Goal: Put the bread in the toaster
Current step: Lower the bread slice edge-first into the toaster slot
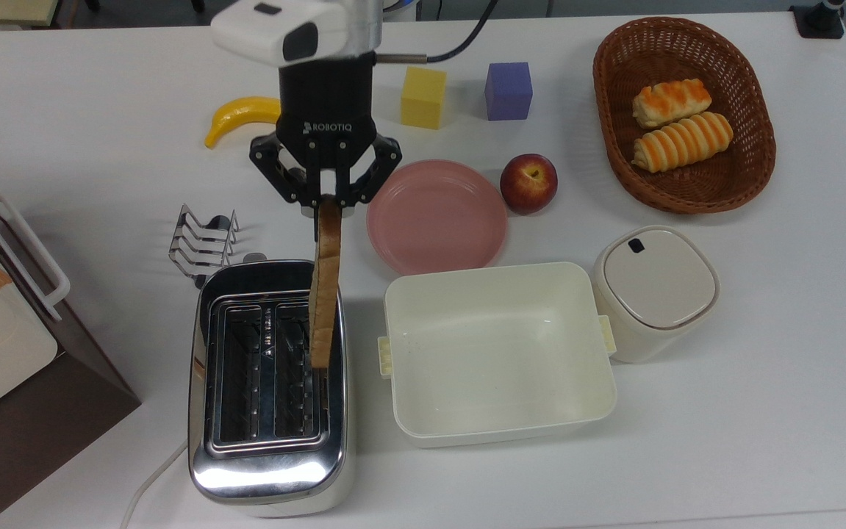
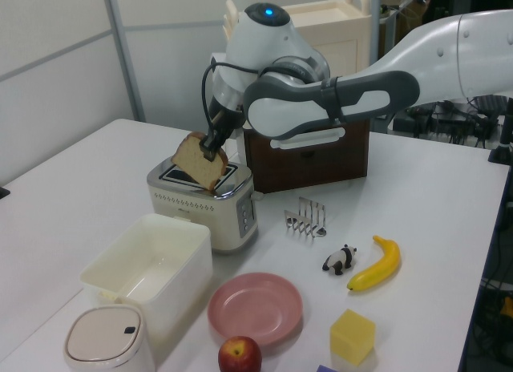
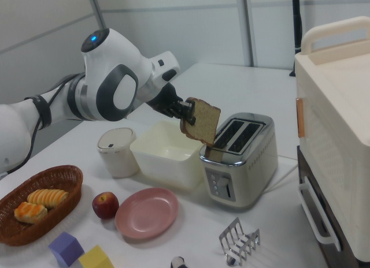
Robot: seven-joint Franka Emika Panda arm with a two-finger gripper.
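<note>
The bread is a brown slice held by one corner, with my gripper shut on it. The slice hangs tilted, its lower end over the right-hand slot of the chrome toaster in the top view. In the left view the bread sits low over the top of the toaster, below the gripper. In the right view the bread hangs off the gripper at the near left corner of the toaster. I cannot tell whether the slice touches the toaster.
A cream tub stands close on the toaster's right in the top view, with a lidded white container beyond it. A pink plate, apple, toast rack, banana, two cubes and a basket of rolls lie behind. A cabinet stands left.
</note>
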